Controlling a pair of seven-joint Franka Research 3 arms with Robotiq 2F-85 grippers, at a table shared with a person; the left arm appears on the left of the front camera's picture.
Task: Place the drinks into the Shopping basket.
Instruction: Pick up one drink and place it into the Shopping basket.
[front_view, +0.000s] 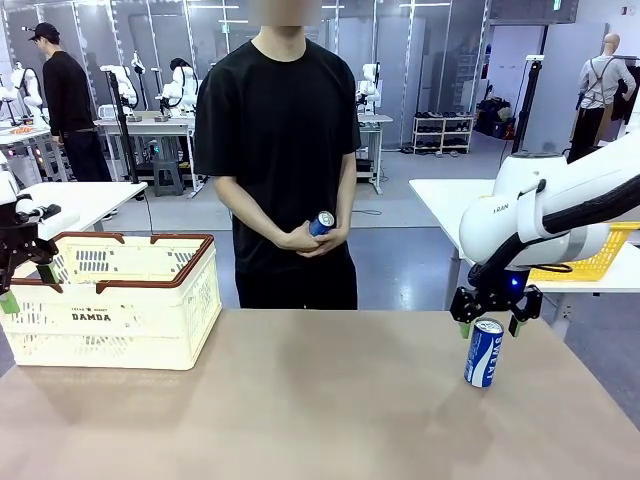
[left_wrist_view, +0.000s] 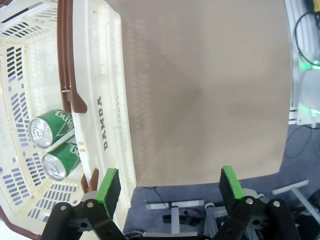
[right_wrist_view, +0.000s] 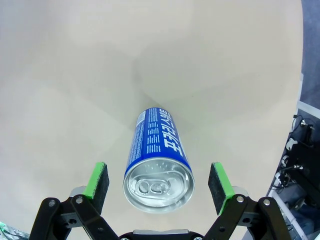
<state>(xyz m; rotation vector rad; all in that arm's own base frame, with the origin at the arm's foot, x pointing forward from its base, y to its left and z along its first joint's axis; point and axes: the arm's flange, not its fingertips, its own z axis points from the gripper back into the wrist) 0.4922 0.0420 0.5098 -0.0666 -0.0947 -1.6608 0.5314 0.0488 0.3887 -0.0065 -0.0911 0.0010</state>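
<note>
On the worktop's (front_view: 320, 410) left end sits the basket (front_view: 130, 330), two green cans (left_wrist_view: 47, 131) inside, while the blue can (front_view: 484, 355) stands upright near the right edge, well apart. Above it the right hand (right_wrist_view: 159, 182) hangs wide open and empty, pads flanking the silver top without touching, so the pick-up is at hand: it likely needs to sink lower, then close. The left hand (left_wrist_view: 169, 184), equally wide and empty, hovers by the basket; the person's hands (front_view: 303, 241) hold another can (front_view: 321, 222), its label unreadable.
</note>
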